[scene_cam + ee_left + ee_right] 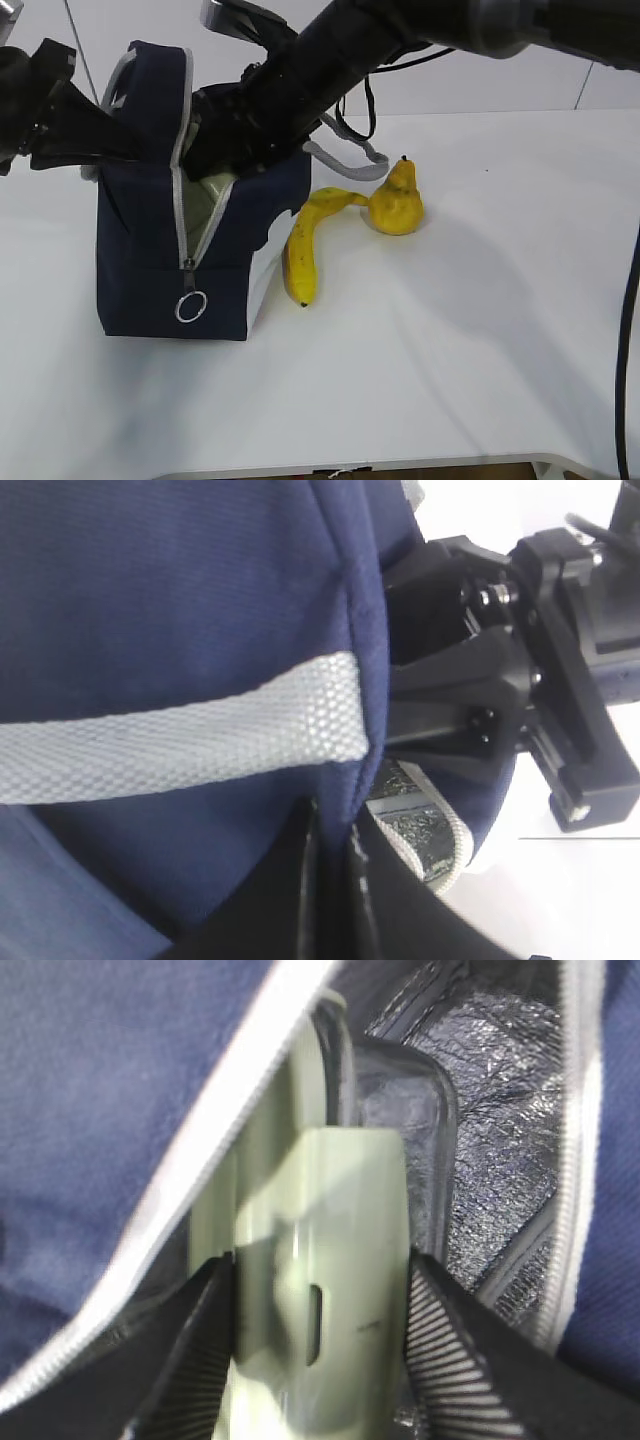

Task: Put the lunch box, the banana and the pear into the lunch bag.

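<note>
The right gripper (318,1360) reaches down through the open top of the bag (140,250), its ribbed fingers (455,1360) against either side of the box (330,1290), which sits lid-edge up inside the foil-lined interior. Whether the fingers are pressing the box or have just let go cannot be told from the views. The left gripper (330,900) is closed on the bag's blue fabric near a grey webbing strap (180,735), holding the mouth open.

The box is likely the heaviest and stiffest item: glass body, plastic snap lid, smooth and somewhat slippery, and it would not like a drop. Gripping across the box's narrow thickness, as here, looks sound. The bag is soft and collapses easily, so it probably needs holding by the rim.

The banana (303,250) lies on the surface just beside the bag's right face, its stem end touching or nearly touching the pear (397,205), which stands upright (stem pointing up) farther right. Both seem light and firm but bruisable; the banana is best taken around its middle, the pear across its wide belly, with gentle pressure, since the rounded skin could slide out.

No brand, label or writing can be read on anything in view.
</note>
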